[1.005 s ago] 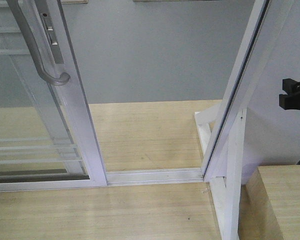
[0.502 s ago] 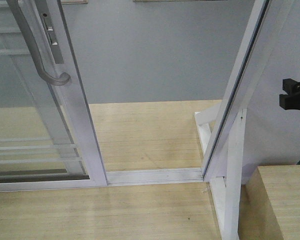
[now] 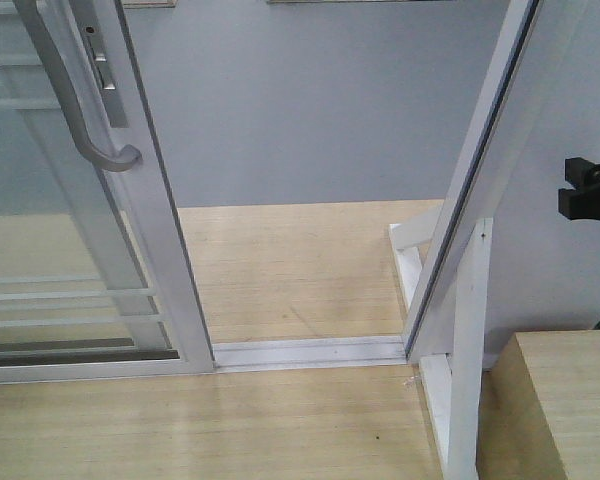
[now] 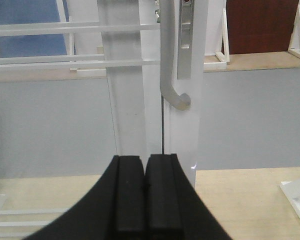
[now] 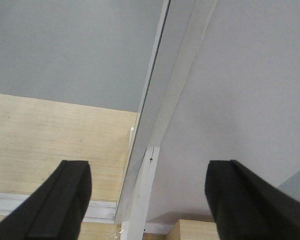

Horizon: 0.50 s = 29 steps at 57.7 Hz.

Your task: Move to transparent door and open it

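The transparent door (image 3: pixel 70 230) stands at the left of the front view: a glass panel in a white frame with thin white bars low down. Its curved grey handle (image 3: pixel 75 110) runs down the frame's right side. A wide gap lies between the door and the white frame post (image 3: pixel 470 200) on the right. In the left wrist view my left gripper (image 4: pixel 145 159) is shut on nothing, below and short of the handle (image 4: pixel 169 75). My right gripper (image 5: pixel 149 170) is open and empty, with the frame post (image 5: pixel 160 110) beyond it.
A white floor track (image 3: pixel 310 352) crosses the gap on the pale wooden floor (image 3: pixel 280 260). A grey wall (image 3: pixel 310 100) lies beyond. A white brace (image 3: pixel 460 380) stands at the post's foot, beside a wooden block (image 3: pixel 565 400). A black part of my right arm (image 3: pixel 590 190) shows at the right edge.
Almost nothing: the right frame post stays where it was in the front view. The door and the handle stay where they were.
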### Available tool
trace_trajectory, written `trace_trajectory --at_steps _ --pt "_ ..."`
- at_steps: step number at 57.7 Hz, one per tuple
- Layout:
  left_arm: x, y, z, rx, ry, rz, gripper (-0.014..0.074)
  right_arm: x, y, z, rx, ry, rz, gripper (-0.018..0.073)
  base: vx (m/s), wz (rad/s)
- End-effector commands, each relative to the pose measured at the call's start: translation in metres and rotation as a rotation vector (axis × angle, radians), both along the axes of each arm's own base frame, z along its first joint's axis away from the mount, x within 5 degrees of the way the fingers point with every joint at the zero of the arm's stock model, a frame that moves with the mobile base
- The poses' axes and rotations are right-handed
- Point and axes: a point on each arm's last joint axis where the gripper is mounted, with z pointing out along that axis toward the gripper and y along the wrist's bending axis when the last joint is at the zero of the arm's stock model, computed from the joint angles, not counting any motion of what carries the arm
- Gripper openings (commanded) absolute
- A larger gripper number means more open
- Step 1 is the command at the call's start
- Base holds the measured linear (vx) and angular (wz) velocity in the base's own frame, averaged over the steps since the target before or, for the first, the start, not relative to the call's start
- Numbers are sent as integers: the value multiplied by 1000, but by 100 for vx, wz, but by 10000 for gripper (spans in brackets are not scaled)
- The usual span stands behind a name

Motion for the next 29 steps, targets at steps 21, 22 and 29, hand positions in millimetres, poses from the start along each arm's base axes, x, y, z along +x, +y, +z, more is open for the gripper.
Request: trace_trajectory --at_steps 21,22,29 --pt "-7 -1 -3 -3 -206 -6 0 2 0 18 -6 -108 12 547 0 0" --pt "-7 -1 -3 -3 -206 -6 0 2 0 18 -6 -108 12 547 0 0" --pt "-7 -1 -3 -3 -206 -6 0 2 0 18 -6 -108 12 547 0 0"
